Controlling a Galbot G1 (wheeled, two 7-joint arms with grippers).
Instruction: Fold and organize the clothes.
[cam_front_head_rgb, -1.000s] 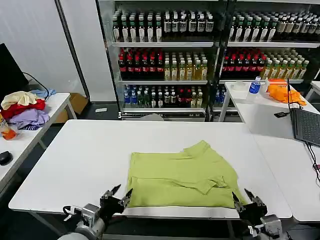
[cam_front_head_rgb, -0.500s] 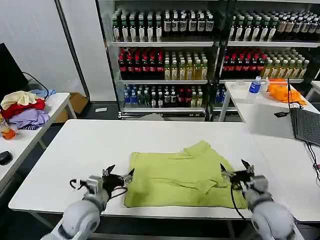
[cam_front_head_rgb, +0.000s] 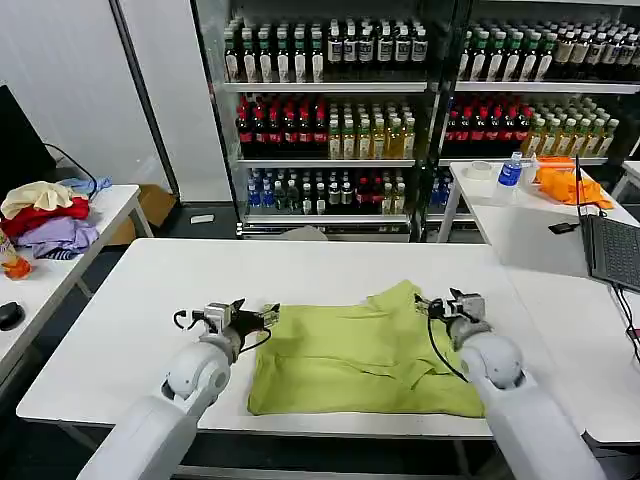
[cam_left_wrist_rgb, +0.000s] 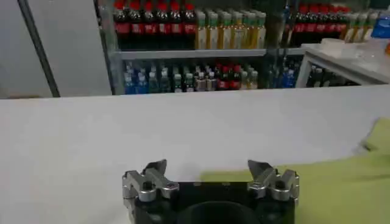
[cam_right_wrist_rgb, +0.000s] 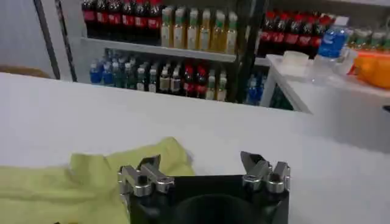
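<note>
Lime T-shirt (cam_front_head_rgb: 365, 355) between both tools (apparently spread).

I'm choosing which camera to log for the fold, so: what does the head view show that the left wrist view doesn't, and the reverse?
Only the head view has the whole lime T-shirt, the right gripper open at its far right edge, the clothes pile, the orange cloth and the laptop. Only the left wrist view shows closely the left gripper open wide, at the shirt's far left corner. Both share the white table, the shirt and the drink shelves.
</note>
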